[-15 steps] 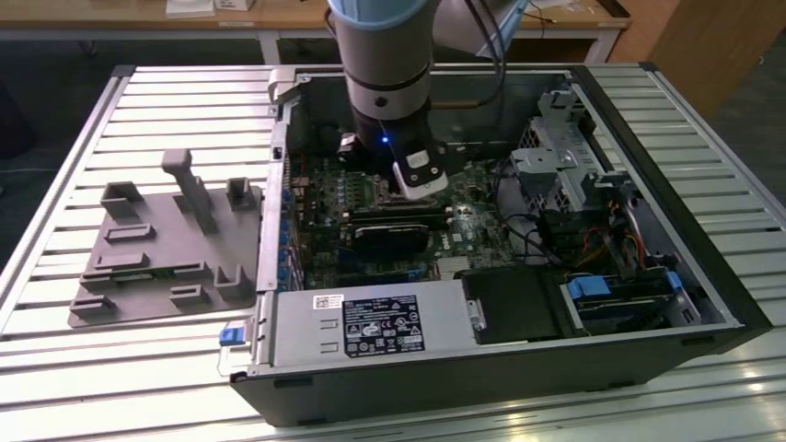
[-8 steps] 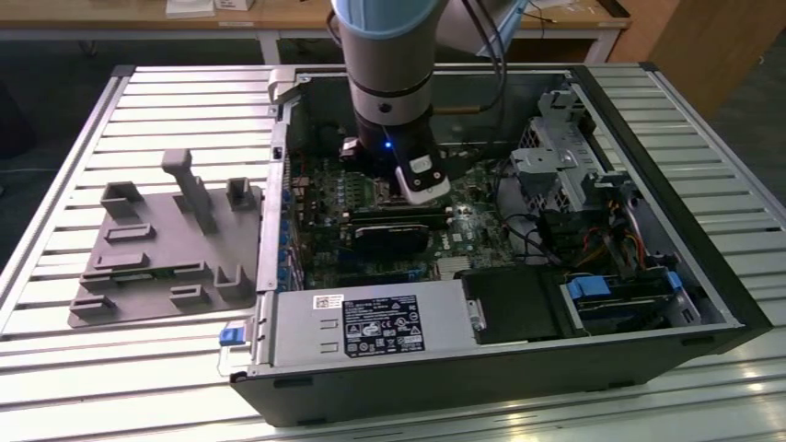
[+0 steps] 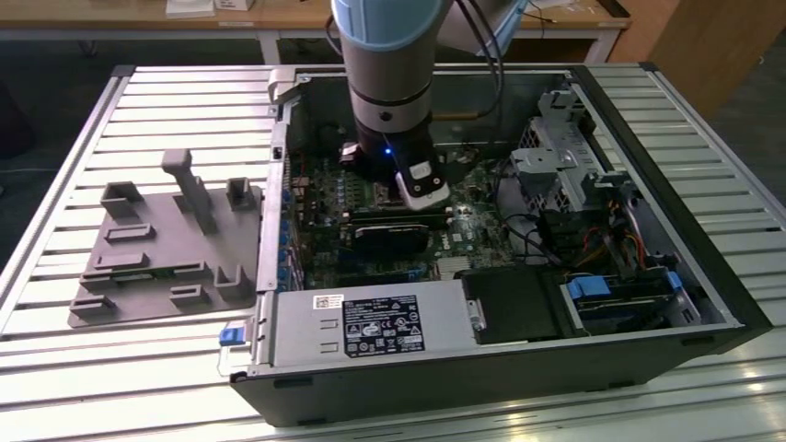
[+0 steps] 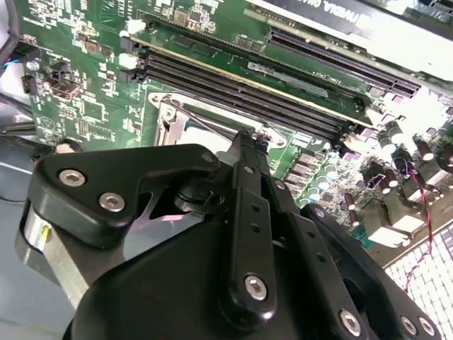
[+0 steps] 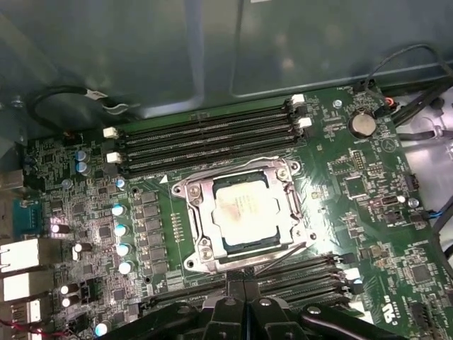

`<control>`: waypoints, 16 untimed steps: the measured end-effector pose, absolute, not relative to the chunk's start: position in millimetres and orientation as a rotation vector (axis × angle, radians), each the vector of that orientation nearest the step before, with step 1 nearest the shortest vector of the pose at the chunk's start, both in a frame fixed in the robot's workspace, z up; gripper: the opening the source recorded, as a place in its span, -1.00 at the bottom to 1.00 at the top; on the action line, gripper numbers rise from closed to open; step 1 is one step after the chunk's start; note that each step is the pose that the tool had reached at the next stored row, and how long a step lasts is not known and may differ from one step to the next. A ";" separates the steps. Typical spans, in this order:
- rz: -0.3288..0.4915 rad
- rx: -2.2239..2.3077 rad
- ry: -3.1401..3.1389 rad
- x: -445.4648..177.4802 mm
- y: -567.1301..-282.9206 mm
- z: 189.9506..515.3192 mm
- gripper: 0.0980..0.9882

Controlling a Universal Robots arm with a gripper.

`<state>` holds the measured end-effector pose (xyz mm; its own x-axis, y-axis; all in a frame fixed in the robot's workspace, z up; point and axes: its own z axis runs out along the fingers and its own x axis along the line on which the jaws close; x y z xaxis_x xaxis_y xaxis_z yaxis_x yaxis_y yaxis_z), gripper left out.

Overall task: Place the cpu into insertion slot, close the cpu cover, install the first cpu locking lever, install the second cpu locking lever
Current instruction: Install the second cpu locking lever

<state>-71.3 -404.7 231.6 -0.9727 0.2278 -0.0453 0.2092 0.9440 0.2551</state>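
The cpu (image 5: 244, 209), a silver-grey square, lies flat in the insertion slot (image 5: 230, 246) on the green board. The cpu cover (image 5: 195, 216), a silvery frame, is folded down around it. One thin wire lever (image 5: 233, 168) runs along the cover's side nearest the upper memory slots. Another lever (image 5: 287, 253) lies along the opposite side, close to my fingertips. My gripper (image 5: 244, 285) is shut with nothing seen between the fingers, its tip just at the socket's edge (image 4: 249, 142). In the exterior view the gripper (image 3: 421, 198) is low inside the open computer case.
Long black memory slots (image 5: 205, 138) flank the socket on both sides. A black card (image 3: 390, 238) lies just in front of the gripper. Case walls, drive cages (image 3: 559, 152) and cables crowd the exterior view's right. A grey fixture (image 3: 166, 249) sits on the slatted table at the left.
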 end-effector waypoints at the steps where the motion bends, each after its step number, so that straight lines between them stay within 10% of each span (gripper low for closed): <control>1: 0.386 0.340 3.024 -71.8 -404.7 230.7 -0.99; 16: 0.434 0.343 3.022 -81.6 -409.0 216.3 -0.99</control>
<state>-81.6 -409.0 216.3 -0.9727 0.2292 -0.0364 0.2096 0.9352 0.2855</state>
